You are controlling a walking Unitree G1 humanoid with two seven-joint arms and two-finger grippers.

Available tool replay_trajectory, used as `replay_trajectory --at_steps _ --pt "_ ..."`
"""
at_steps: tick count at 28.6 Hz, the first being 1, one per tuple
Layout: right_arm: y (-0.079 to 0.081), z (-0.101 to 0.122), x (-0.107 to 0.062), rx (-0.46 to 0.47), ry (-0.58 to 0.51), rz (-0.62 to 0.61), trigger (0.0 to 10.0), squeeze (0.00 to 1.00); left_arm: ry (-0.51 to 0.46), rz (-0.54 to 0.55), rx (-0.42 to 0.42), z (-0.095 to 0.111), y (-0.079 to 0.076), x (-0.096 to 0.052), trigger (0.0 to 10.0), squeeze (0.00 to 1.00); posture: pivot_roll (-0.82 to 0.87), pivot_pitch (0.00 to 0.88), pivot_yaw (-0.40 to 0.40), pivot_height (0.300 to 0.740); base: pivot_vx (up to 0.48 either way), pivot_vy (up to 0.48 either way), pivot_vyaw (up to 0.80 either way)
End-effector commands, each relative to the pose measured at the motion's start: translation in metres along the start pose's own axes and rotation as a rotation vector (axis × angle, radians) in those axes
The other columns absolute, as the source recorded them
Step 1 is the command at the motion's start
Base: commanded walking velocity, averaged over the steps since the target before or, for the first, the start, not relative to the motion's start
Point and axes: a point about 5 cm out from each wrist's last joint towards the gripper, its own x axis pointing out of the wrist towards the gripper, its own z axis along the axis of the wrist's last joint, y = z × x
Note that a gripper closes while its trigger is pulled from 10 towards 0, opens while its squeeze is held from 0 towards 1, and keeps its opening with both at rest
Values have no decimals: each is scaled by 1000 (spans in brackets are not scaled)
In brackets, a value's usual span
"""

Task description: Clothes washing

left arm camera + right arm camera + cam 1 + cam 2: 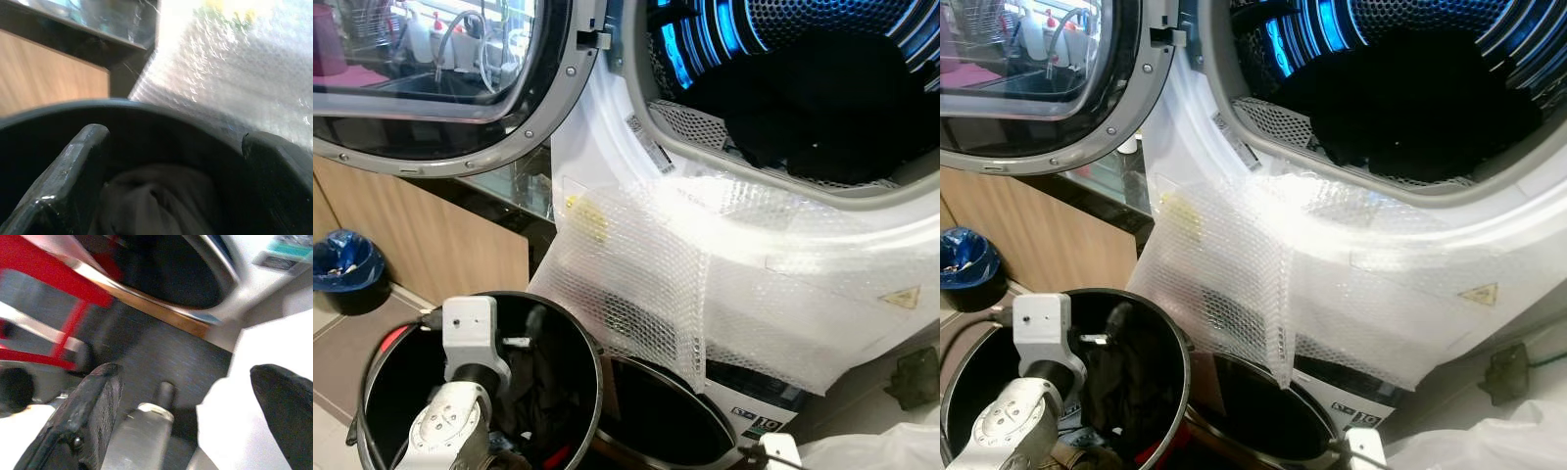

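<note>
My left gripper (171, 161), jaws apart, hangs inside the bucket (578, 338) over dark clothes (151, 200); right gripper (190, 396), jaws apart, idle. Drum (822, 108) at 1 o'clock holds dark laundry.

Count, placed relative to the bubble wrap sheet (705, 284), 1: open drum (803, 88) above it, 1, holding dark laundry (822, 108), 1 heap; round door (431, 78) up-left, 1; black bucket (582, 362) below-left, 1; blue-lined bin (347, 269) far left, 1
</note>
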Motion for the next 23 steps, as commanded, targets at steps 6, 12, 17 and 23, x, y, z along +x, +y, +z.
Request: replay_trajectory --at_steps 6,12,17,23 --pt "-4 -18 2 30 18 -105 10000 0 160 -9 -54 -21 13 14 10000 1000 55 44 -137 740 0 0 0" --pt "-15 -20 -1 92 0 -138 10000 0 269 54 -39 -31 16 14 10000 1000 25 30 -133 740 0 0 0" --pt "-25 -19 -4 77 -2 -167 10000 0 357 62 -101 -54 14 20 10000 1000 6 16 -146 740 0 0 0" --pt "-36 -14 -8 78 -15 -194 10000 0 390 83 -112 -67 10 32 10000 1000 -22 7 -176 740 0 0 0"
